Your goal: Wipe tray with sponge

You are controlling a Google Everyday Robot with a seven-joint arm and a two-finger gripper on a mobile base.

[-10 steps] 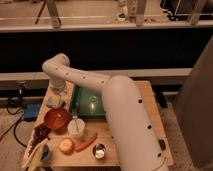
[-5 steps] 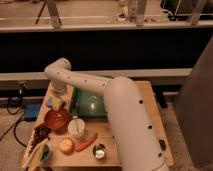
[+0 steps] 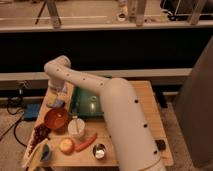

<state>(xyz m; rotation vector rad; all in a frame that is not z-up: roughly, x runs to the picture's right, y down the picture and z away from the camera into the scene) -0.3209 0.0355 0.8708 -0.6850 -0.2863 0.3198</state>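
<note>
A dark green tray (image 3: 89, 104) lies on the wooden table (image 3: 145, 107), left of centre. My white arm reaches from the lower right over the tray to its left side. My gripper (image 3: 56, 98) points down just left of the tray's left edge, over a pale yellowish object (image 3: 53, 101) that may be the sponge. The gripper covers most of that object, so I cannot tell whether it is held.
A red bowl (image 3: 56, 119), a white cup (image 3: 76, 128), a carrot (image 3: 86, 142), an orange fruit (image 3: 66, 146), a small metal cup (image 3: 99, 151), dark grapes (image 3: 39, 134) and a banana (image 3: 34, 156) crowd the table's front left. A dark rail runs behind the table.
The arm's upper joint has shifted slightly down and right, and the gripper has dropped a little beside the tray's left edge. The objects on the table have not moved.
</note>
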